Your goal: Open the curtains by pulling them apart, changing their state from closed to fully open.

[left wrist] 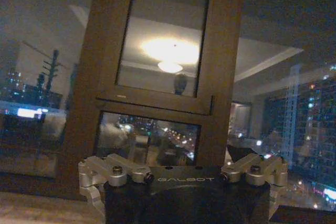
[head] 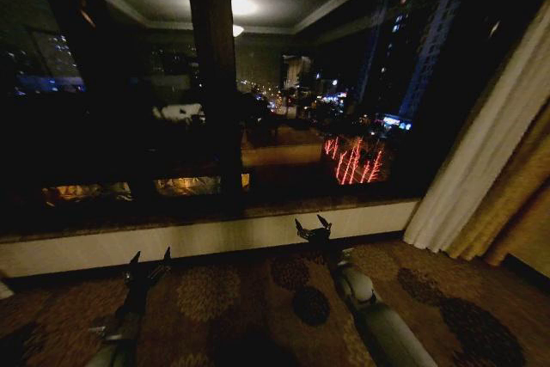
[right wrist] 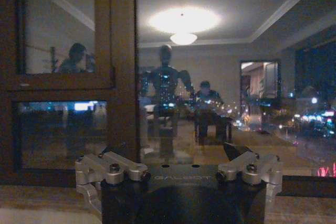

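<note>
One sheer cream-white curtain [head: 481, 156] hangs gathered at the right side of the window, slanting down to the carpet. The dark glass [head: 326, 109] to its left is uncovered. My left gripper [head: 149, 261] is low near the wall below the sill, open, holding nothing. Further right my right gripper [head: 313, 226] is also open and holds nothing, well left of the curtain. Both point at the window. In the wrist views each gripper's spread finger bases [left wrist: 123, 169] [right wrist: 113, 167] face the glass.
A thick golden drape [head: 526, 204] hangs right of the sheer panel. A dark wooden window post [head: 215, 83] stands ahead between the arms. A pale low wall and sill [head: 215, 236] run under the glass. Patterned carpet [head: 258, 298] covers the floor.
</note>
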